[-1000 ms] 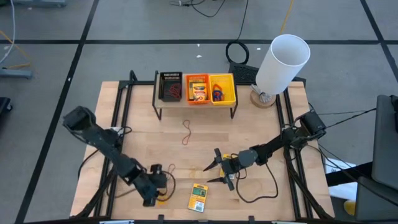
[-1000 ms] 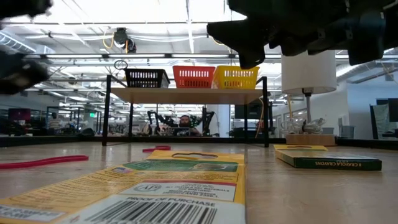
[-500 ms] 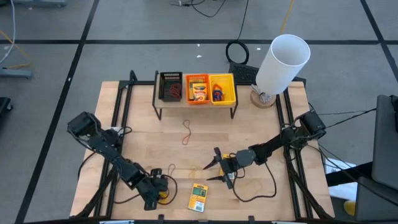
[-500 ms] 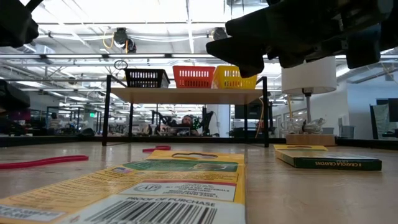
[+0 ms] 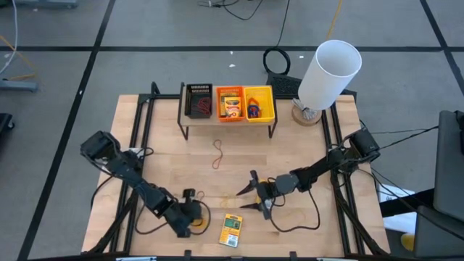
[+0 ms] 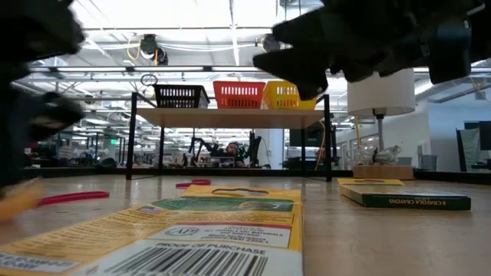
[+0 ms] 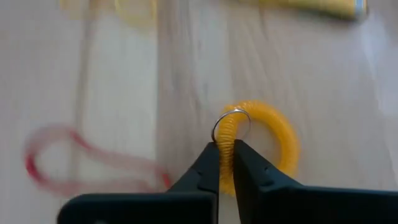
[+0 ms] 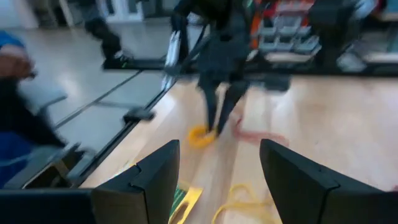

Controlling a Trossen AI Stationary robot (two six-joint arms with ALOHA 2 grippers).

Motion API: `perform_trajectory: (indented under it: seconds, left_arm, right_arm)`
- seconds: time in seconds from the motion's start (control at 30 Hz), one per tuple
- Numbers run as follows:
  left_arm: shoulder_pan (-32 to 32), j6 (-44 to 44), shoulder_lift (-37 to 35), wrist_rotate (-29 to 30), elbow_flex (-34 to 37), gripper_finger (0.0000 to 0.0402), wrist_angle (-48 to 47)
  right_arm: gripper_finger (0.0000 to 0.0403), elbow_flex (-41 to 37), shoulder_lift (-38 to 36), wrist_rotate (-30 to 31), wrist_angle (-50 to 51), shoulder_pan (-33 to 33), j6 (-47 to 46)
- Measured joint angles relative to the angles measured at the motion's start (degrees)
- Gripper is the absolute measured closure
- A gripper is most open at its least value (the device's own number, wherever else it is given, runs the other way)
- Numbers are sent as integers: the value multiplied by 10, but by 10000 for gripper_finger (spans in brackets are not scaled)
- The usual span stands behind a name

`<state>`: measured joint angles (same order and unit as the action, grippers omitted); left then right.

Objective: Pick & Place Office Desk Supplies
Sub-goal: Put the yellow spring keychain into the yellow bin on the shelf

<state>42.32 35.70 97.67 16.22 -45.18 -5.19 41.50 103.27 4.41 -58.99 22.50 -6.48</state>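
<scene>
- Right now I have the left end effector (image 7: 226, 149) low over the near part of the table (image 5: 167, 156), its fingers (image 7: 208, 163) pinched together on a yellow coiled ring (image 7: 261, 134) with a thin metal loop at its top.
- Seen from above, the same left end effector (image 5: 194, 216) sits on that yellow ring (image 5: 197, 226), and a flat yellow pack (image 5: 231, 230) with a green-and-white label lies just beside it, on the side toward the right arm.
- Close on the other side of my left fingers, a red rubber band (image 7: 68, 163) lies flat on the wood; it is blurred in my left wrist view.
- My right end effector (image 5: 249, 196) hovers near the table's middle with its fingers (image 8: 152, 180) spread wide and nothing between them.
- Ahead of those fingers I see the left arm's tip on the yellow ring (image 8: 200, 135), a red band (image 8: 258, 135) beside it, and a yellow loop (image 8: 239, 199) closer in.
- Farther off from both end effectors, a brown rubber band (image 5: 217, 154) lies alone on the table, between them and the raised shelf (image 5: 228, 123).
- On that shelf stand a black bin (image 5: 187, 101), an orange bin (image 5: 218, 101) and a yellow bin (image 5: 270, 102); each holds something, and the orange one holds a yellow pack (image 5: 231, 105).
- At table height, a yellow pack (image 6: 222, 222) fills the foreground and another pack (image 6: 403, 195) lies farther to the side.
</scene>
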Motion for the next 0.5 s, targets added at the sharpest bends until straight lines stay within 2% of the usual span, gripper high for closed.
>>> perform_trajectory:
  seconds: [0.13, 0.23, 0.4, 0.5]
  left_arm:
    - [-22, -92, -15, 17, 0, 397, 59]
    - [-44, -142, -47, 59, -6, 398, 70]
    - [-65, -250, -131, 116, -36, 399, 70]
    - [-73, -321, -184, 177, -56, 400, 68]
  right_arm:
    - [190, 0, -14, 33, -35, -4, 38]
    - [190, 0, -37, 54, -35, -7, 60]
    - [190, 0, -93, 106, -37, -22, 114]
    - [190, 0, -124, 107, -41, -36, 109]
